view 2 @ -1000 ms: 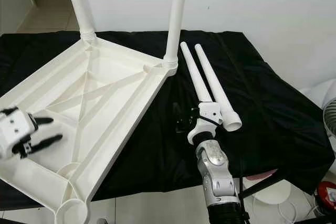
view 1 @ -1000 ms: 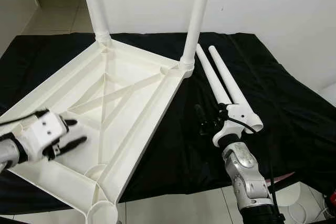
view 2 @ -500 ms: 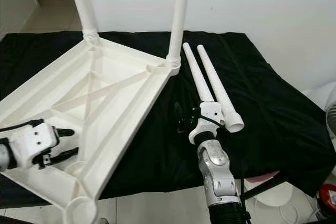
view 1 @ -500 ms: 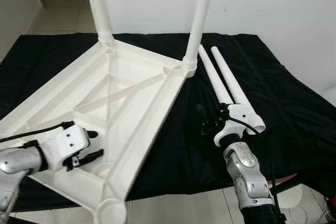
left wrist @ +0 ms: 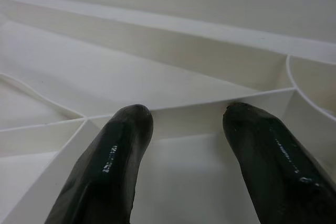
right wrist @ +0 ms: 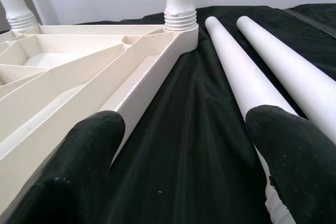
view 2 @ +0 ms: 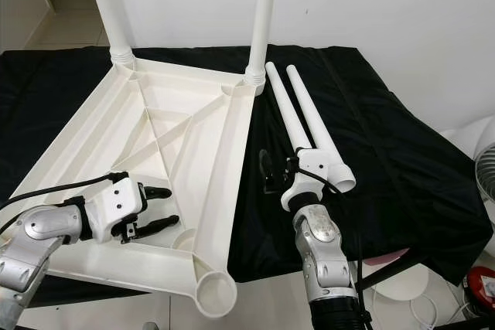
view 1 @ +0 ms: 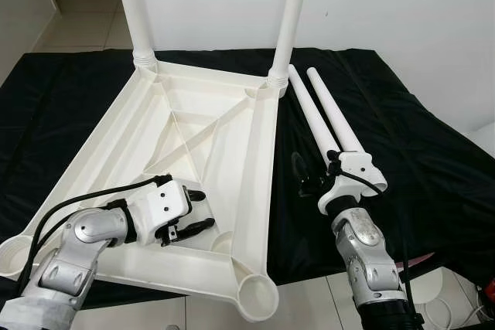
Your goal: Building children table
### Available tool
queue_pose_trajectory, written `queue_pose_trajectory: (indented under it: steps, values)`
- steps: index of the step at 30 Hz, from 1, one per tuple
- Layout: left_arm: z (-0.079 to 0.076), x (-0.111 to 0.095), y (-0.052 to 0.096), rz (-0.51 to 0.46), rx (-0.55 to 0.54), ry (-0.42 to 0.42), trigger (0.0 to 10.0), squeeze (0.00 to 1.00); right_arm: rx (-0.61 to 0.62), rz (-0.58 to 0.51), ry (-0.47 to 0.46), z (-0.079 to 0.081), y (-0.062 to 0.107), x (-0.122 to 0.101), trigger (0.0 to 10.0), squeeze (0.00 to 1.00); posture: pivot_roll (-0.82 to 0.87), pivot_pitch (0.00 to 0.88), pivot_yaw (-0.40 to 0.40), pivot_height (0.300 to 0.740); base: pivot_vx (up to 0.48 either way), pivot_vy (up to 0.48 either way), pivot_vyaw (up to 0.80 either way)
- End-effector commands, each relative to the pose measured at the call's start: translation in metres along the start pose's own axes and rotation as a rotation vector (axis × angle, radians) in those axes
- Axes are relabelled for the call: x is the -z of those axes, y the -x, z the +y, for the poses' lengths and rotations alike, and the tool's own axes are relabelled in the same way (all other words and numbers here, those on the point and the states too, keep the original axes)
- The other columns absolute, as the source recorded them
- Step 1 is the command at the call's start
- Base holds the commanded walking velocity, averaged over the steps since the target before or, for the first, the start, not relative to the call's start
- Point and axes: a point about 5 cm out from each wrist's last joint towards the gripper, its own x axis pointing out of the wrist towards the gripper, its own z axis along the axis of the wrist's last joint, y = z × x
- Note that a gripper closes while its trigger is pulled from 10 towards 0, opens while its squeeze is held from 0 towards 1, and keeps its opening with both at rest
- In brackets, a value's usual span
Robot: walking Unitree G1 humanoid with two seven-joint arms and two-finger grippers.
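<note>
Your white plastic children's table top [view 1: 209,152] lies upside down on the black cloth-covered surface [view 1: 433,168], ribbed underside up. Two white plastic legs stand screwed into its far corners, one at the far left [view 1: 133,5] and one at the far right [view 1: 292,13]. The near corners carry empty round sockets, one [view 1: 257,297] nearer to you and to the right of your left fingers.

Your left gripper [view 1: 199,212] sits inside the underside near the front rim, fingers spread and grasping nothing. In the left wrist view the two black fingers [left wrist: 113,166] point toward a thin white rib, with the rounded socket wall just past the right finger.

Two loose white tubular legs [view 1: 329,117] lie side by side on the cloth, just right of the table top's right edge and running away from your right fingers. Your right gripper [view 1: 313,175] hovers low over the cloth between the table edge and these legs, fingers wide apart and holding nothing. In the right wrist view one finger [right wrist: 79,166] is beside the table's rim and the other [right wrist: 296,156] overlaps the nearer loose leg.
</note>
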Motion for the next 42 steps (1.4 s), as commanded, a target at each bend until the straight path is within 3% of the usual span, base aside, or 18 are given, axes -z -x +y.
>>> queue_pose_trajectory:
  steps: [1,4,6,7,11,16,22,31,33,39,40,41,42]
  values:
    - [0.010,0.007,0.005,0.044,-0.153,-0.013,10.0,0.00,0.000,0.012,0.002,0.000,0.002,0.002,10.0,0.00,0.08,0.112,-0.038,0.740,0.000,0.000,0.00]
    - [0.017,0.010,0.014,0.057,-0.173,-0.038,10.0,0.00,0.001,0.013,0.000,0.001,0.003,0.002,10.0,0.00,0.08,0.113,-0.037,0.740,0.000,0.000,0.00]
    - [0.022,0.011,0.017,0.060,-0.195,-0.011,10.0,0.00,0.000,0.013,-0.001,0.001,0.003,0.002,10.0,0.00,0.08,0.110,-0.039,0.740,0.000,0.000,0.00]
    - [0.028,0.013,0.022,0.071,-0.208,0.012,10.0,1.00,-0.004,0.013,-0.003,0.002,0.003,0.003,10.0,0.00,0.08,0.108,-0.039,0.740,0.000,0.000,0.00]
    - [0.042,0.017,0.033,0.112,-0.241,0.012,10.0,1.00,-0.021,0.018,-0.007,0.004,0.003,0.004,10.0,0.00,0.08,0.104,-0.039,0.740,0.000,0.000,0.00]
    - [0.052,0.021,0.035,0.150,-0.270,-0.012,10.0,1.00,-0.077,0.023,-0.020,0.011,0.002,0.005,10.0,0.00,0.08,0.083,-0.028,0.740,0.000,0.000,0.00]
    - [0.056,0.025,0.026,0.174,-0.256,-0.040,10.0,1.00,-0.106,0.016,-0.020,0.017,0.001,0.004,10.0,0.00,0.07,0.068,-0.021,0.740,0.000,0.000,0.00]
    - [0.057,0.029,0.009,0.203,-0.218,-0.024,10.0,0.98,-0.098,0.016,-0.008,0.013,0.001,0.004,10.0,0.00,0.06,0.059,-0.019,0.740,0.000,0.000,0.00]
    - [0.055,0.030,0.001,0.221,-0.192,-0.034,10.0,0.84,-0.099,0.017,-0.005,0.013,0.001,0.004,10.0,0.00,0.06,0.055,-0.015,0.740,0.000,0.000,0.00]
    - [0.055,0.038,-0.013,0.268,-0.208,0.026,10.0,0.78,-0.105,0.018,-0.004,0.015,0.001,0.005,10.0,0.00,0.06,0.053,-0.009,0.740,0.000,0.000,0.00]
    - [0.057,0.040,-0.014,0.279,-0.226,0.061,10.0,0.66,-0.105,0.019,-0.004,0.015,0.001,0.005,10.0,0.00,0.05,0.053,-0.005,0.740,0.000,0.000,0.00]
    - [0.062,0.041,-0.014,0.288,-0.255,0.107,9.1,0.38,-0.103,0.020,-0.004,0.015,0.002,0.005,10.0,0.00,0.05,0.053,-0.002,0.740,0.000,0.000,0.00]
    - [0.062,0.041,-0.014,0.288,-0.255,0.107,9.1,0.38,-0.103,0.020,-0.004,0.015,0.002,0.005,10.0,0.00,0.05,0.053,-0.002,0.740,0.000,0.000,0.00]
